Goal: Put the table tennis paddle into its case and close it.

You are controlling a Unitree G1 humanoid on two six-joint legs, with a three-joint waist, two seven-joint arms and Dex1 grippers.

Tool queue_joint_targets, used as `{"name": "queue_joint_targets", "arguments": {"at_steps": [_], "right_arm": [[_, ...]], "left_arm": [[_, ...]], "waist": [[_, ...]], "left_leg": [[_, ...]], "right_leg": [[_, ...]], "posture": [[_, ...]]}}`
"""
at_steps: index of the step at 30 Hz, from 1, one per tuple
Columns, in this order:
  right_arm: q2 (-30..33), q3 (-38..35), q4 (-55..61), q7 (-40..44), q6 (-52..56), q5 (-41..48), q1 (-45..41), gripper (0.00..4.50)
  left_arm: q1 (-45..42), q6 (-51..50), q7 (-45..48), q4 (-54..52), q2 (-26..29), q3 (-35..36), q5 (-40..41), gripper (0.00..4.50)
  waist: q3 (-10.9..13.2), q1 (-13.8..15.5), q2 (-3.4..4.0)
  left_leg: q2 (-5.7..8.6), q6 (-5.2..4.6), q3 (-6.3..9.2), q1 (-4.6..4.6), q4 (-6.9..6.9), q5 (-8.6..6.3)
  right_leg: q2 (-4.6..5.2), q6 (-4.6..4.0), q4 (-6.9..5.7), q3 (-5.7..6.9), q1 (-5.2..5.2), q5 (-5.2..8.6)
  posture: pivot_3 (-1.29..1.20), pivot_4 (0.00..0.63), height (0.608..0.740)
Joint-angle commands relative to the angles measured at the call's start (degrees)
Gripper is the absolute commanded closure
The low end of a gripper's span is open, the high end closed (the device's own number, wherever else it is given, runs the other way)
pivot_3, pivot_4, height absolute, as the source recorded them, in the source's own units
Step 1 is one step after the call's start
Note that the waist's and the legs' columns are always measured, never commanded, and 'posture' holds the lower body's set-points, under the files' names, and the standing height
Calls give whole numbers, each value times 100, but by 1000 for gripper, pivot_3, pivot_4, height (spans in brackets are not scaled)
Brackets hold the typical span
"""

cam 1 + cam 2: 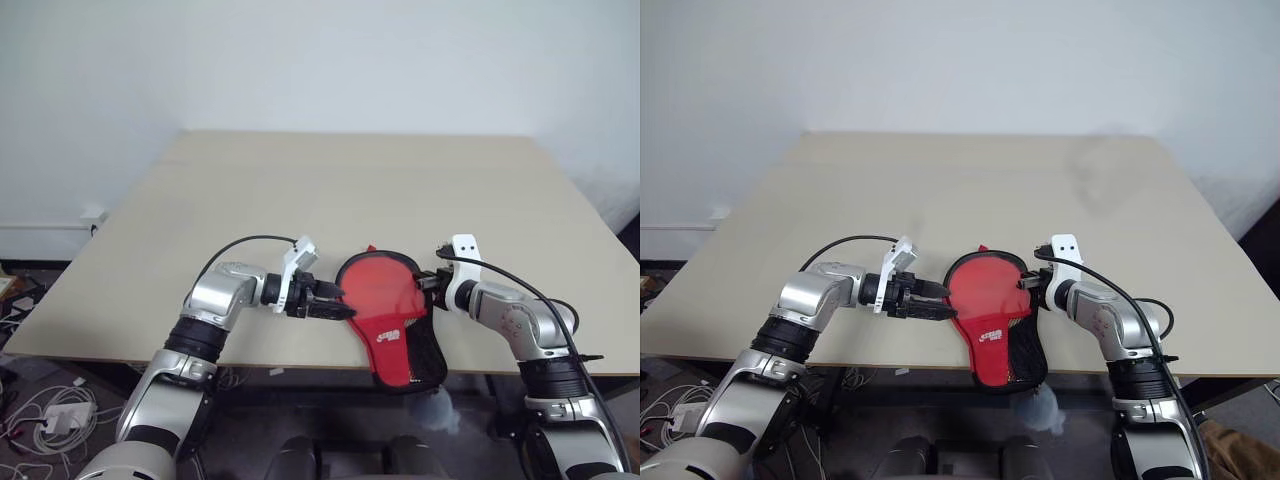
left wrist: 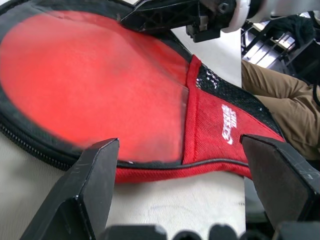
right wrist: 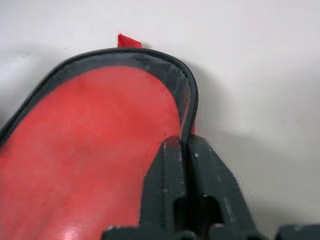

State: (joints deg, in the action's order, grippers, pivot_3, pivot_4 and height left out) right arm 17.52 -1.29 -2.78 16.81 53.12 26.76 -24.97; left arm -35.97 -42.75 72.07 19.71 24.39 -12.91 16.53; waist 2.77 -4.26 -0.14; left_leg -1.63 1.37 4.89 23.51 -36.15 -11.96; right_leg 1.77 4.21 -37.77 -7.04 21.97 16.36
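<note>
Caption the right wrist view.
Right gripper shut on the black zipper rim of the red case on the table.

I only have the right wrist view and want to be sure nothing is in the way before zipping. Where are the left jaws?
Observer: They are at the opposite edge of the case, on the robot's left, standing open and gripping nothing.
Operator: Does the whole case lie on the table?
Observer: No. Its narrow mesh end hangs just past the near edge of the table.
Operator: Where along the case is my grip?
Observer: The right jaws are shut on the rim of the round part, on its right side, above where it narrows.
</note>
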Motion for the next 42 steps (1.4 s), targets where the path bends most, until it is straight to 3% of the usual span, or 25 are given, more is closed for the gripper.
{"name": "queue_joint_targets", "arguments": {"at_steps": [1, 6, 15, 22, 30, 34, 42], "right_arm": [[-255, -284, -51, -193, -350, -51, -284, 4480], [-670, -937, -531, -966, -944, -199, -727, 4480], [-866, -1842, -1233, -2043, -2177, -325, -1719, 4480], [-844, -1896, -1808, -2254, -2673, -549, -2213, 4480], [-966, -1784, -3184, -2105, -2283, -707, -2043, 4480], [-857, -1856, -3508, -2327, -2328, -847, -1964, 3486], [-655, -1663, -3058, -2087, -2411, -967, -1824, 611]], "left_arm": [[43, 93, -84, -144, -53, -34, 37, 383], [114, 32, -119, -212, -74, -49, 101, 383], [250, -22, 65, -384, 102, -169, 134, 383], [292, -67, 13, -419, 48, -178, 144, 383], [345, -80, -174, -562, 7, -103, 176, 383], [279, -118, -184, -487, 47, -39, 206, 383], [17, 94, -216, -65, 169, 108, 187, 383]], "waist": [[0, -22, 0], [2, -59, 3], [6, -72, 10], [7, -161, 13], [5, -240, 14], [6, -317, 20], [7, -305, 26]], "left_leg": [[0, 1, -2, 0, 0, 1], [0, 5, 2, -2, 0, 18], [3, 6, 7, 3, 6, 21], [3, 6, 9, 2, 13, 22], [3, 5, 11, -4, 17, 22], [2, 5, 14, -6, 22, 22], [4, 5, 17, -7, 17, 22]], "right_leg": [[0, -3, 0, -1, 1, -2], [0, -10, -7, 2, 1, -10], [2, -13, -6, 2, 4, -13], [2, -34, -6, 2, 4, -25], [0, -37, -7, 2, 1, -27], [-2, -38, -8, 2, 1, -27], [-1, -38, -8, 4, -4, -27]], "posture": [[0, 0, 740], [0, 0, 740], [0, 0, 740], [0, 0, 740], [0, 0, 740], [0, 0, 740], [0, 0, 740]]}}
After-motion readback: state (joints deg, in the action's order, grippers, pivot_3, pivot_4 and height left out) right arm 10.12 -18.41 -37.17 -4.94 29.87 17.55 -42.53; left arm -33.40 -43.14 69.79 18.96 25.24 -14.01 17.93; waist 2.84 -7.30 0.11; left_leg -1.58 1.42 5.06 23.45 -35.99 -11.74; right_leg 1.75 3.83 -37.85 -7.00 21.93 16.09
